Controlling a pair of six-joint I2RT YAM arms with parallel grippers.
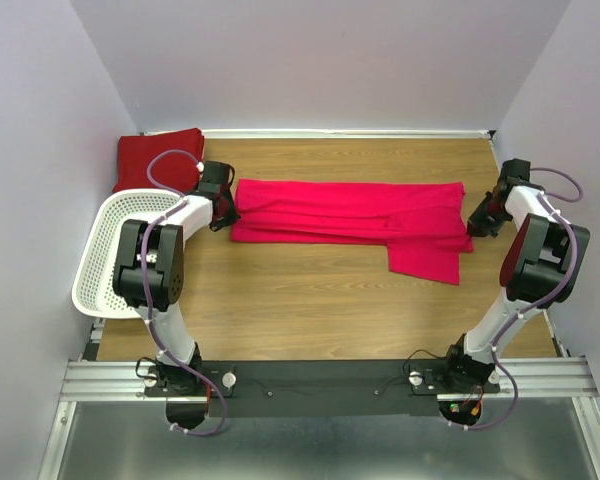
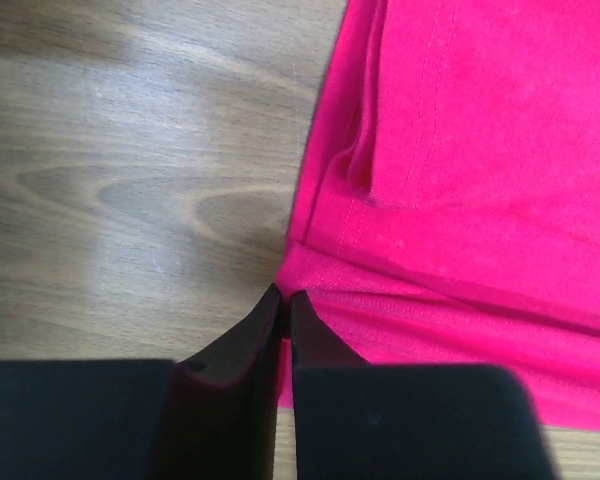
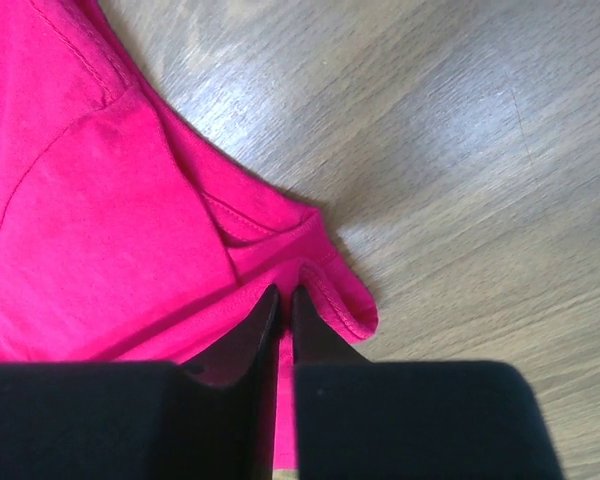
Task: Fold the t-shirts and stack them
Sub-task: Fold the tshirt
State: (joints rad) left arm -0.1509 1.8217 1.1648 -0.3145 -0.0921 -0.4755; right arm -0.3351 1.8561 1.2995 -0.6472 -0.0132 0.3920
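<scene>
Top external: you're partway through folding the pink shirt (image 1: 350,215).
Left gripper (image 2: 283,297) and right gripper (image 3: 282,293) are sitting at its ends, jaws nearly together, cannot tell if clamping; red shirt (image 1: 160,157) is lying beside it, unstacked.

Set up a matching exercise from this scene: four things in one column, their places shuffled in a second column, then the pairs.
Things:
1. bright pink t-shirt
2. darker red t-shirt
3. white basket
4. right gripper

Places:
A. far left corner of the table
B. at the right end of the pink shirt
C. along the table's left edge, nearer the arm bases
D. stretched sideways across the middle of the table

Pairs: 1-D, 2-A, 3-C, 4-B
</scene>
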